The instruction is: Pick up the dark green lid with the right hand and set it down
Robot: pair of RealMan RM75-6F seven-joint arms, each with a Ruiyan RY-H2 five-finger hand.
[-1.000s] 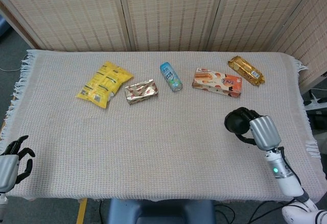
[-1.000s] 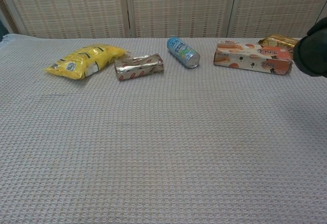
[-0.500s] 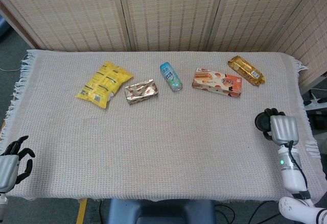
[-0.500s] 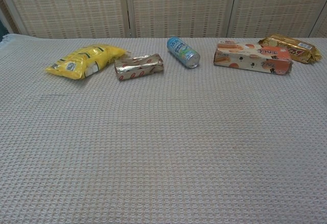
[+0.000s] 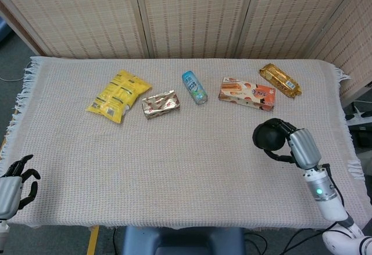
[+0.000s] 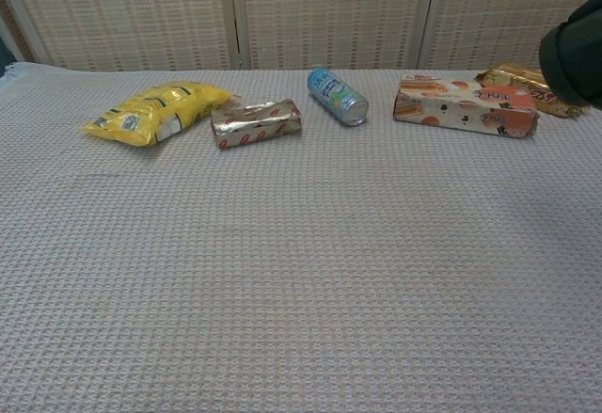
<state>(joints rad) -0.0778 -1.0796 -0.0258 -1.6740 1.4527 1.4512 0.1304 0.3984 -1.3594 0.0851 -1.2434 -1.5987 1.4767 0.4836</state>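
Woven cloth covers the bench (image 5: 192,168). My right hand (image 5: 290,144) grips the dark green lid (image 5: 268,137) aloft, in front of the biscuit box (image 5: 247,94). Lid judged light, rigid, smooth; rim hold advisable. Left hand (image 5: 14,186) open, idle.

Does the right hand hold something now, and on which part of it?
Yes. The right hand holds the dark green lid; its fingers wrap around the rim.

A rough waffle-weave cloth (image 5: 192,150) covers the desk. The yellow snack bag (image 5: 118,95) looks like glossy plastic, the small wrapped bar (image 5: 161,104) crinkled foil, and the dark green lid (image 5: 268,137) matt.
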